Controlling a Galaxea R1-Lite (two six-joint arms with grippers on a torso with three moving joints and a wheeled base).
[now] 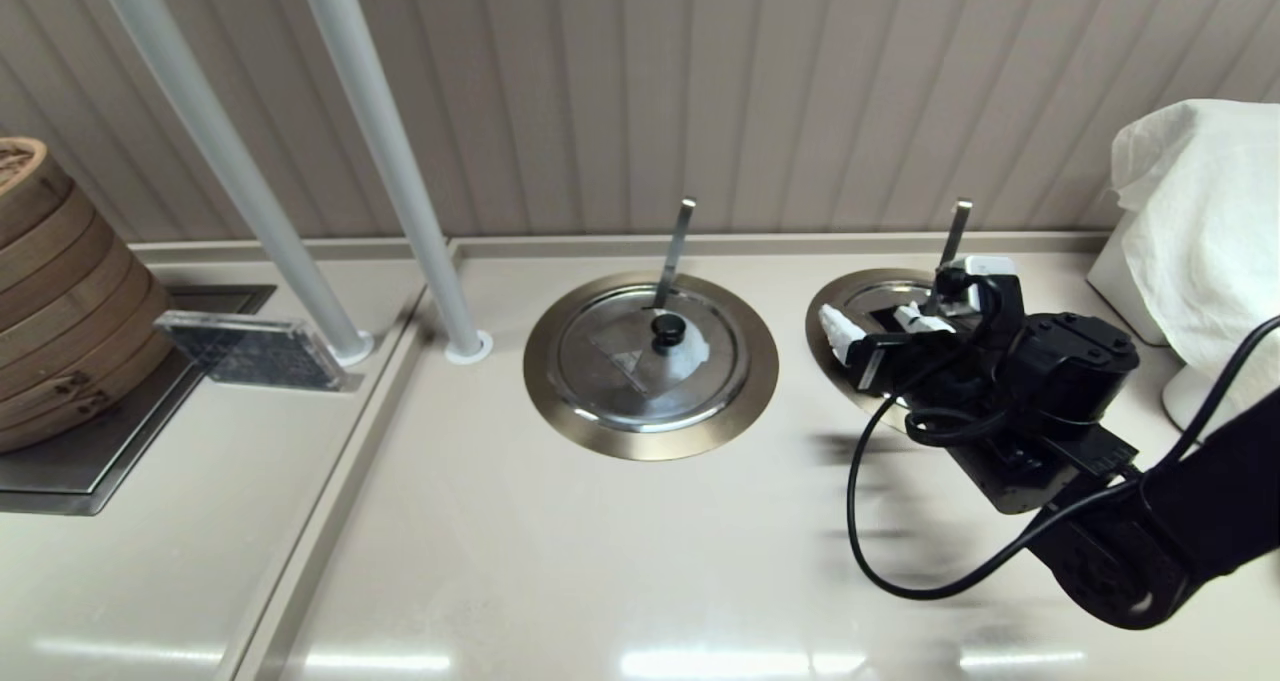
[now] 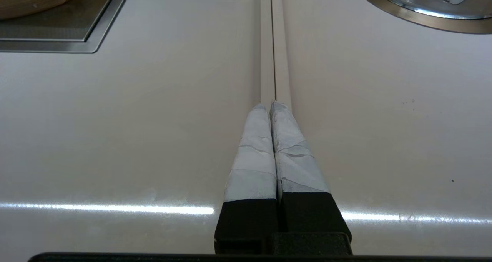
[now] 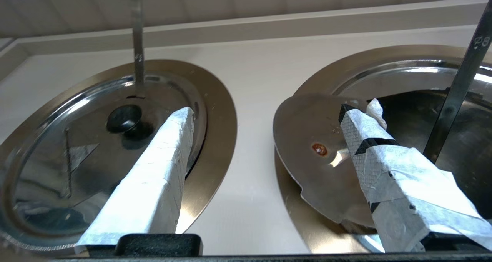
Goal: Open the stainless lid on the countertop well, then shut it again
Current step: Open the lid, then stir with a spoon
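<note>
The countertop well (image 1: 833, 311) lies at the right, ringed by its bronze flange (image 3: 296, 212). My right gripper (image 1: 878, 323) hovers over it, open wide (image 3: 267, 114). The stainless lid's hinged flap (image 3: 311, 139) is tilted up, showing its underside with a small rust spot. It leans against one taped finger (image 3: 369, 139), and the dark cavity (image 3: 407, 108) shows behind it. The thin ladle handle (image 3: 457, 85) rises from the well. The other finger (image 3: 161, 158) hangs in front of the twin lid (image 3: 77, 158). My left gripper (image 2: 271, 105) is shut over the countertop seam, out of the head view.
The twin well (image 1: 650, 361) with a black knob (image 1: 668, 329) and a whitish flap patch sits mid-counter. Two grey poles (image 1: 390, 161) stand at the back left. Bamboo steamers (image 1: 50, 291) and a clear block (image 1: 255, 351) are far left. A white cloth-covered object (image 1: 1200, 211) is at right.
</note>
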